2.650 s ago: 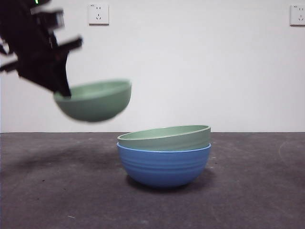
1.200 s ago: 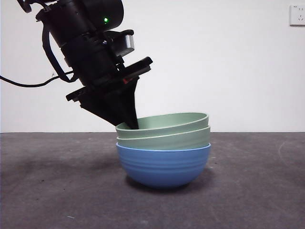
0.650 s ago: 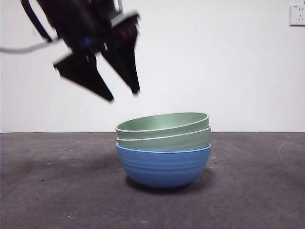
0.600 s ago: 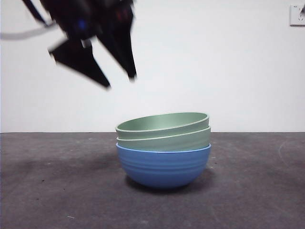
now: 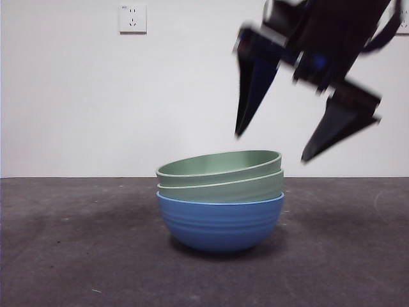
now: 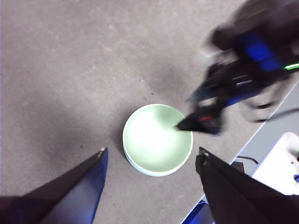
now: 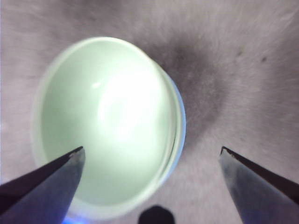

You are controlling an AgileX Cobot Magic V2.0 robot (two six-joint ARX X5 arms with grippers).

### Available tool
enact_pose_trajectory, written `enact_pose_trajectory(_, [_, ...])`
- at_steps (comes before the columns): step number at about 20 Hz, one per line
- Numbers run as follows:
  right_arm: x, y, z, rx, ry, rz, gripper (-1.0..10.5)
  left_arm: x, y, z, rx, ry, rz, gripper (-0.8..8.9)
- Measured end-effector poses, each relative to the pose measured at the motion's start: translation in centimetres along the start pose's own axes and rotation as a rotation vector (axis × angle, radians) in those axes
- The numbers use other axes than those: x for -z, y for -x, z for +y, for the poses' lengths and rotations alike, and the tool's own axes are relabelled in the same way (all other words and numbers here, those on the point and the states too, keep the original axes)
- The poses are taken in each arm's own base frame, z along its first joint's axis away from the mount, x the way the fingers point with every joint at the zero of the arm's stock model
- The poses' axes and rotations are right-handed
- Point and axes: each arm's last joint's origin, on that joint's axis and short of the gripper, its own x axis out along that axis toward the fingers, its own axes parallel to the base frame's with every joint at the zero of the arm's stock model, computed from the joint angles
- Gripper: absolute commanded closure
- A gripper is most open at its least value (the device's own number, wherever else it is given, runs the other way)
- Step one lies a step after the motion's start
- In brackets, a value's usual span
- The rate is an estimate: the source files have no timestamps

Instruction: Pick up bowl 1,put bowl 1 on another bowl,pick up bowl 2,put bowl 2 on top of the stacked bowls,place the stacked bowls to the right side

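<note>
We're hovering R gripper (image 5: 271, 148), jaws spread and empty, just above the stacked bowls (image 5: 220, 198); L gripper (image 6: 152, 156) waiting high over them, also spread.

Blue bowl (image 5: 220, 222): matte, plastic-like, faint horizontal ribbing on the outer wall. Two green bowls (image 5: 220, 176) nested above it: smooth satin finish, lighter rims, soft sheen inside. Surface (image 5: 77, 256) beneath the blue bowl: dark grey, rough, matte.
</note>
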Motion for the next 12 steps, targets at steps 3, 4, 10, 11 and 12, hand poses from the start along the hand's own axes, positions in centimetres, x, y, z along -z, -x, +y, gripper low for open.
enact_pose_trajectory(3, [0.0,-3.1,-0.5,0.025,-0.042,0.074,4.7,0.6,0.5,-0.1,-0.001,0.000,0.031,4.90])
enact_pose_trajectory(4, [0.1,-3.9,-0.7,0.032,-0.050,0.101,4.8,0.7,0.5,-0.1,-0.002,0.002,0.042,4.90])
enact_pose_trajectory(10, [0.5,-6.2,-1.1,0.008,-0.088,0.183,7.8,0.9,0.5,0.0,-0.003,0.006,0.068,4.90])
enact_pose_trajectory(11, [0.4,-6.2,-1.0,0.006,-0.087,0.179,8.7,0.9,0.5,0.0,-0.003,0.006,0.068,4.90])
enact_pose_trajectory(12, [0.4,-6.2,-1.0,0.001,-0.086,0.175,9.2,0.9,0.5,0.0,-0.003,0.006,0.067,4.90])
